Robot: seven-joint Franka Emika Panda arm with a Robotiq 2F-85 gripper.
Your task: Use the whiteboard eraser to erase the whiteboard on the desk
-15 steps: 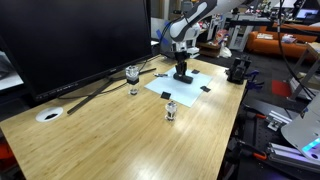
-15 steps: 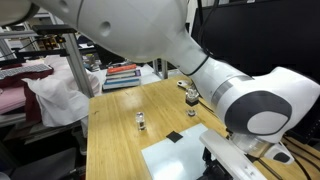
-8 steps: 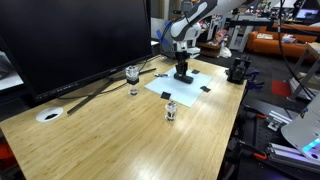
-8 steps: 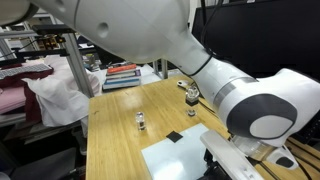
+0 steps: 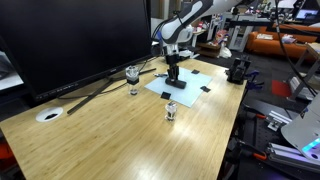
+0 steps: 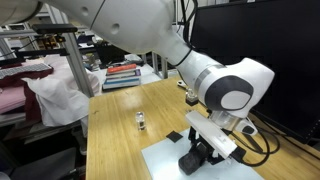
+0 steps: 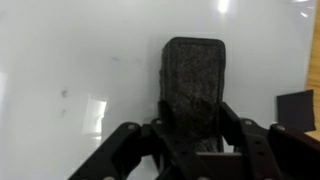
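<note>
Wrist view | we are seeing the gripper (image 7: 190, 138) closed firmly on the whiteboard eraser (image 7: 193, 80), pressing on the whiteboard (image 7: 70, 70) | it is sliding sideways across the whiteboard since a moment ago | wiping is progressing

A small, nearly black oblong whiteboard eraser (image 7: 193, 85), felt-textured, is gripped from above and rests on the whiteboard (image 7: 70, 60), near the middle. The whiteboard is a thin, pale sheet with black patches partway along its edges. It lies flat on the desk (image 5: 130, 130), a light wooden tabletop with visible grain.
</note>
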